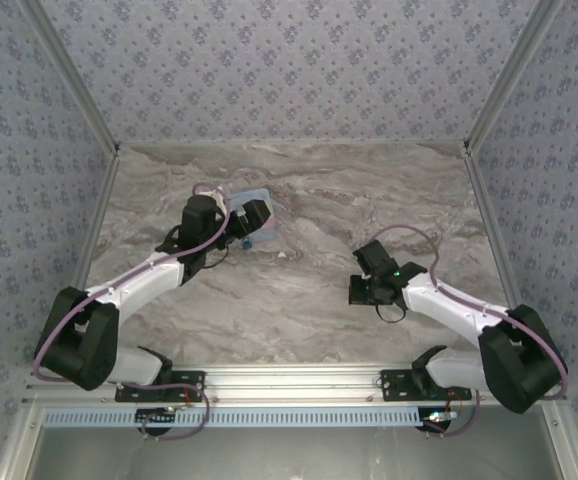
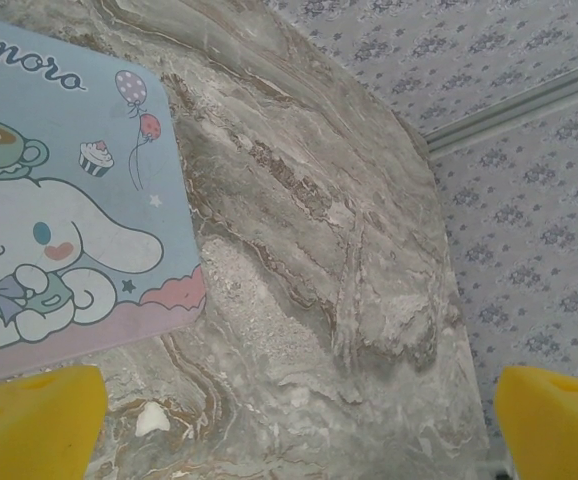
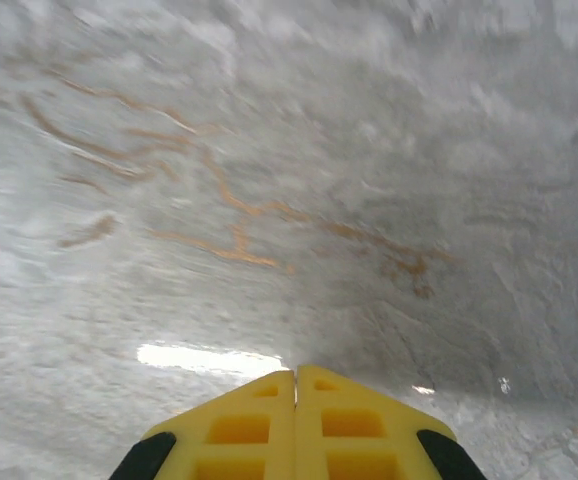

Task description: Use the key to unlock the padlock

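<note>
The padlock and the key are hard to make out. My left gripper (image 1: 252,220) hovers over a pale blue cartoon-printed tin (image 1: 266,234) at the table's back left. In the left wrist view its yellow fingers (image 2: 34,420) stand wide apart. Between them lies marble, and the left gripper (image 2: 299,425) is open beside the tin's (image 2: 59,200) corner. My right gripper (image 1: 362,290) is low over the marble at centre right. In the right wrist view the right gripper (image 3: 296,375) is shut, its yellow fingers (image 3: 239,425) pressed together with nothing showing between them.
The marble tabletop (image 1: 319,310) is walled by patterned panels on the left, back and right. An aluminium rail (image 1: 299,378) runs along the near edge, where both arm bases are bolted. Bare marble lies between the two arms.
</note>
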